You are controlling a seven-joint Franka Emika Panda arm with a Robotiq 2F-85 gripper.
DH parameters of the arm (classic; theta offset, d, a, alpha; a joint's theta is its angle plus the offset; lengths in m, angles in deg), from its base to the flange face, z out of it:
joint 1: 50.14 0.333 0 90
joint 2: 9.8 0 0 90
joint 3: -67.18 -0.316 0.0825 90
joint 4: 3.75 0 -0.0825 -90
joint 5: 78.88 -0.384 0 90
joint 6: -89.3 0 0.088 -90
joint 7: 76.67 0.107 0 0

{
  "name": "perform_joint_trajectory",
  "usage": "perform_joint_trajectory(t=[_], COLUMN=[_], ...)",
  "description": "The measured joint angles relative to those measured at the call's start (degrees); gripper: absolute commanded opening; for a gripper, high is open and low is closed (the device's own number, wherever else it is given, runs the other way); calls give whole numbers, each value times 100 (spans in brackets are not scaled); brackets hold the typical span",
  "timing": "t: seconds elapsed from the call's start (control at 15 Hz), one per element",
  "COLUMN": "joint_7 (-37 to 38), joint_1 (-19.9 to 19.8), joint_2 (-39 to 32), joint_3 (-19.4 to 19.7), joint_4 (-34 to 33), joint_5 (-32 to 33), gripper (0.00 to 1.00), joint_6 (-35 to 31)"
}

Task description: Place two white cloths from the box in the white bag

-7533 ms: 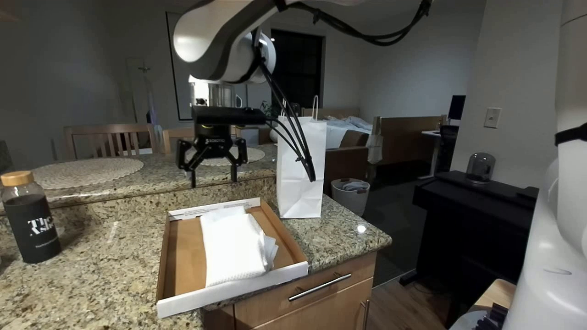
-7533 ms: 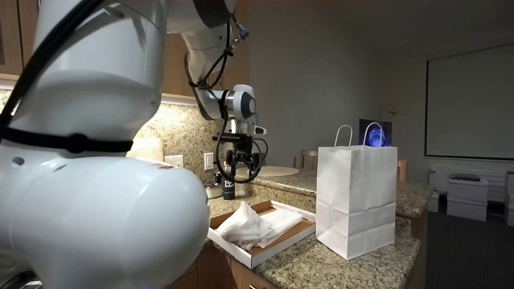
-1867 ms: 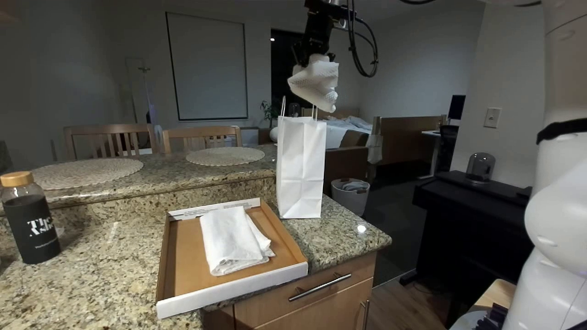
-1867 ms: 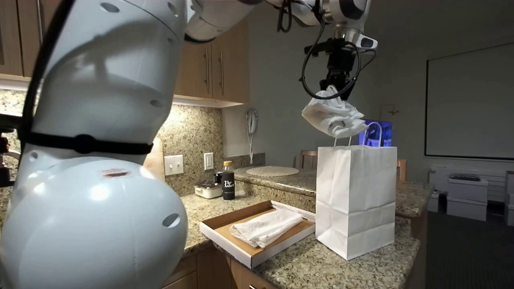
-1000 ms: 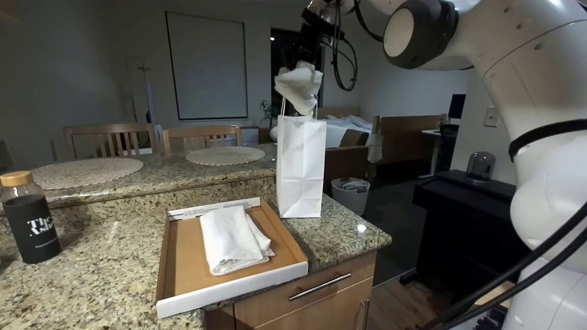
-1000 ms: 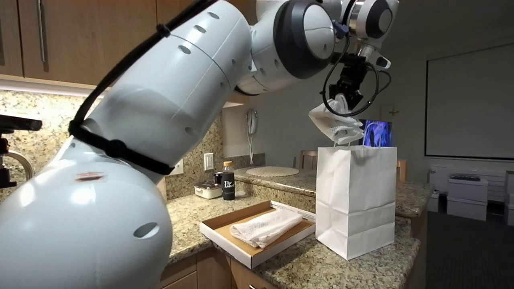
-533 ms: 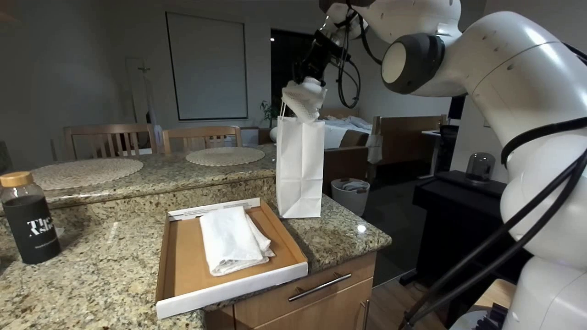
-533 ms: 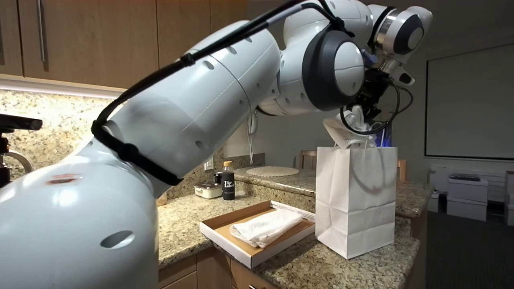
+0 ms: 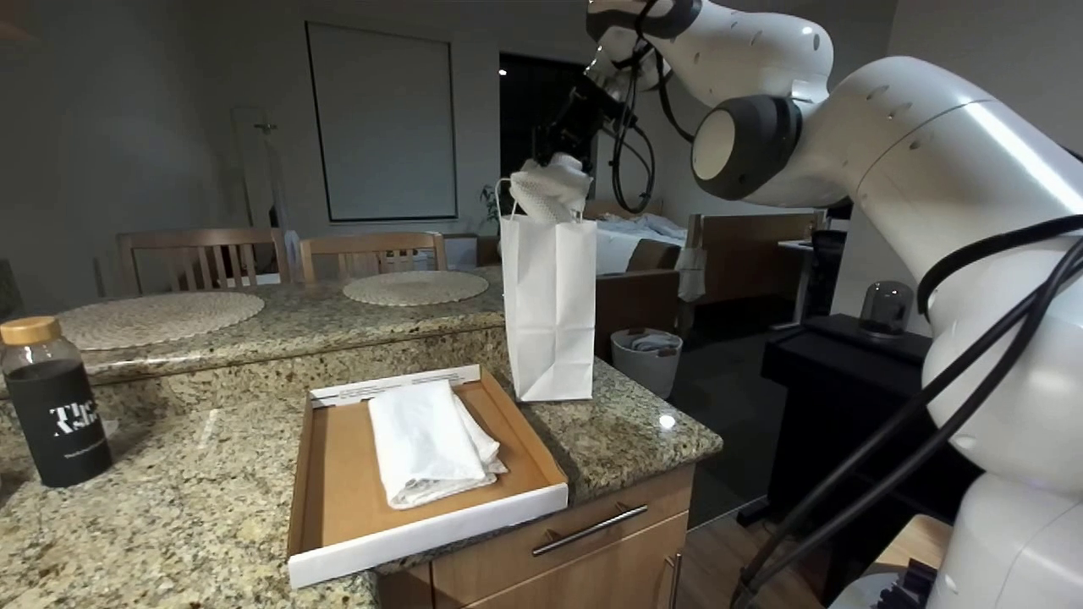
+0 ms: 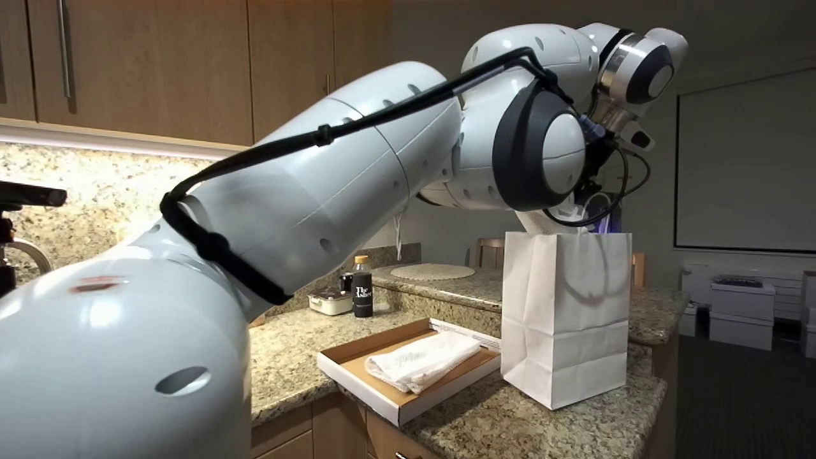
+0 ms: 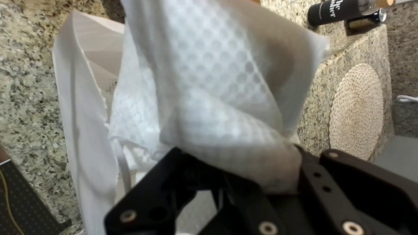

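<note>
One white cloth [image 9: 548, 193] is bunched in my gripper [image 9: 565, 150], over the mouth of the upright white bag [image 9: 552, 313]. Its lower folds reach the bag's top edge, between the handles. In the wrist view the cloth [image 11: 225, 107] is pinched between the black fingers [image 11: 321, 182] and covers much of the bag's opening; the bag's side wall [image 11: 86, 137] shows to the left. My forearm partly hides the gripper and cloth in an exterior view, where the bag [image 10: 564, 319] stands beside the box [image 10: 449, 396]. Another white cloth [image 9: 431, 448] lies folded inside the box [image 9: 431, 534].
A dark labelled bottle [image 9: 57, 423] stands left of the box. Woven mats [image 9: 415, 288] lie on the raised ledge behind. The bag is near the counter's end [image 9: 677, 444]. A lidded container [image 10: 330, 303] sits by the bottle.
Earlier the open gripper hung over the box; it then carried a cloth to the bag. Within the last second it lowered to the bag's mouth, and the bag's top leaned slightly left with a handle pushed outward.
</note>
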Motion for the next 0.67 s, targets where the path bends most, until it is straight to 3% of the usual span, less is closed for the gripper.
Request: perform_joint_trajectory(t=[0.53, 0.67], joint_7=[147, 172], joint_1=[-15, -5], joint_2=[112, 222], joint_3=[-165, -166], joint_4=[-247, -247], joint_5=[67, 111], gripper=[99, 100], joint_6=[-157, -160])
